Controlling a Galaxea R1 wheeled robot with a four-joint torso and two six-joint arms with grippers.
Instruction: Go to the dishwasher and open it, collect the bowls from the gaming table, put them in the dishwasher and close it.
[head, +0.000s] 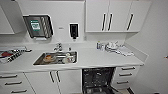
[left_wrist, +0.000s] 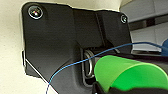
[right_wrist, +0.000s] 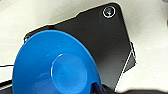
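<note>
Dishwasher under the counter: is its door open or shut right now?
Open. The dishwasher shows its dark inside with racks below the counter, and no steel front covers the opening.

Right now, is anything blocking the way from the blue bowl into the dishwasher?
Nothing visible blocks it. The dishwasher under the counter stands open, its dark racks exposed. The blue bowl shows large in the right wrist view.

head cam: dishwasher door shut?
No, the dishwasher under the counter stands open, its dark interior and racks exposed between the white cabinet doors and the drawers.
</note>
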